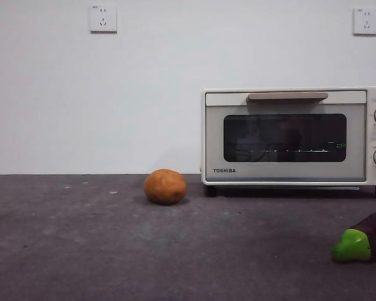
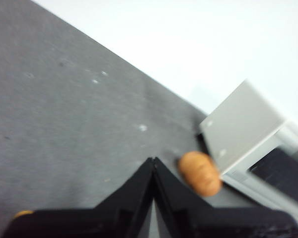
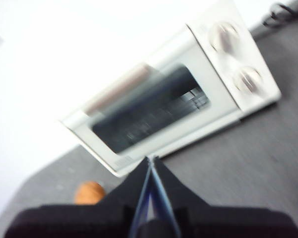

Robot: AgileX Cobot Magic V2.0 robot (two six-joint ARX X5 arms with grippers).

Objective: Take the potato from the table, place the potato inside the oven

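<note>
Two grippers move above the bench, neither one showing in the front view; the left gripper has its fingers pressed together and empty, and the right gripper likewise has its fingers closed on nothing. Nearest the camera, at the right edge, lies an eggplant, cut off by the frame. Farther back the potato sits on the bench, just beside the oven's lower left corner and apart from it. Behind it stands the oven, door shut.

Judging from this, the potato has not yet been grasped. The left gripper looks nearer the potato, so it should spread its fingers wide, come down over the rounded lump and close across its middle so it cannot roll. The door needs pulling open by its handle, likely by the right gripper.

Both wrist views are blurred, and the dark glass hides most of the oven's inside.
</note>
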